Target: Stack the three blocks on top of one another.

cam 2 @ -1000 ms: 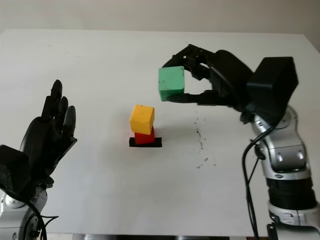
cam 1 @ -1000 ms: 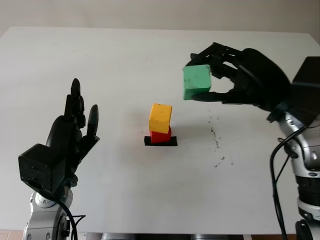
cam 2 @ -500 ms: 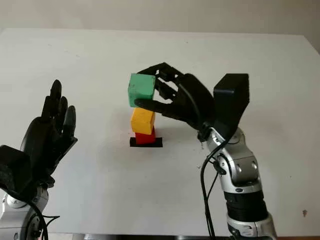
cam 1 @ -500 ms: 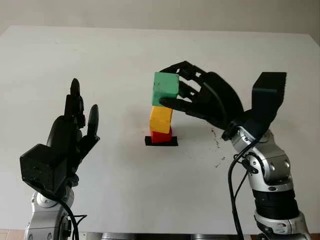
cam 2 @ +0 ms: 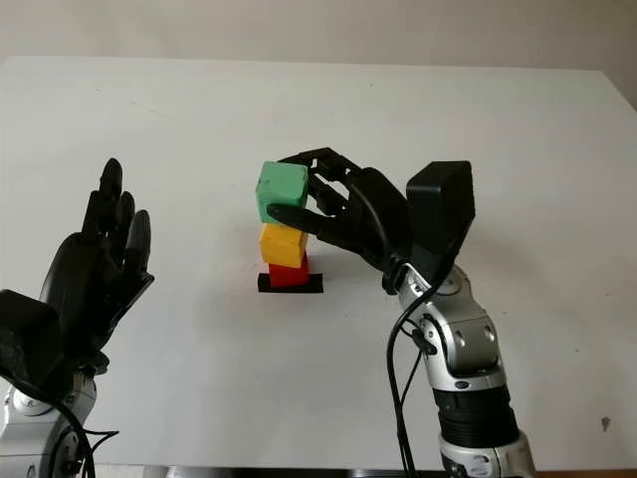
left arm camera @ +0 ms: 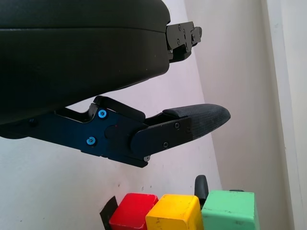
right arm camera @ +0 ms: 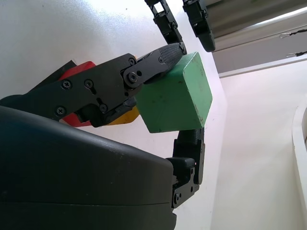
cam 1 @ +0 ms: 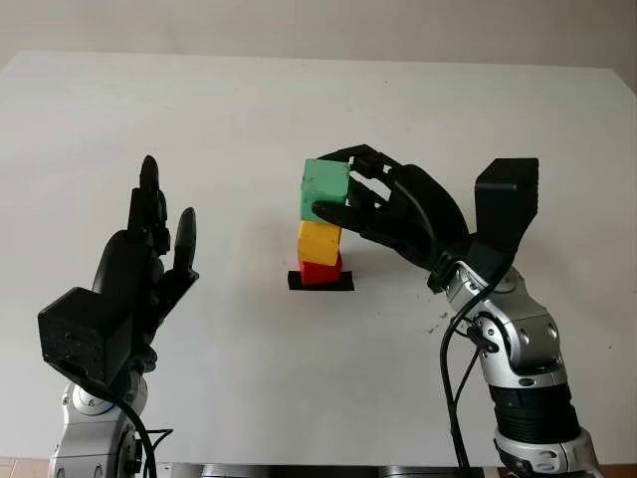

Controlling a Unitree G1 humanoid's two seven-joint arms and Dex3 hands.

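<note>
**Q:** Left hand [cam 1: 139, 269]: where is it, and what does it hold?

**A:** It is raised above the near left part of the white table [cam 1: 199, 119], palm toward the centre, open and holding nothing. It stands well apart from the blocks, with bare tabletop between.

**Q:** And the right hand [cam 1: 388, 204]?

**A:** It comes in from the near right edge and reaches toward the middle of the table. Its fingers [right arm camera: 163, 55] are clamped on the green block [cam 1: 325, 191]: the thumb presses the block's near face, the other fingers press the far side.

**Q:** Where does the green block sit?

**A:** At the top of the column, directly over the yellow block [cam 1: 318, 242]. In the left wrist view green and yellow appear edge to edge; whether the green block's weight is fully on the yellow one cannot be told.

**Q:** What lies beneath?

**A:** The yellow block sits on the red block [cam 1: 319, 271], and the red block stands on a small black patch [cam 1: 320, 282] near the table's centre.

**Q:** What else is around, and what obstructs?

**A:** A scatter of small dark specks [cam 1: 430, 274] marks the tabletop to the right of the column, partly under the right forearm. Right-hand fingers cover the green block's right side, so that face is hidden from the head camera. Beyond the far edge of the table a pale wall [cam 1: 318, 25] runs across.
</note>
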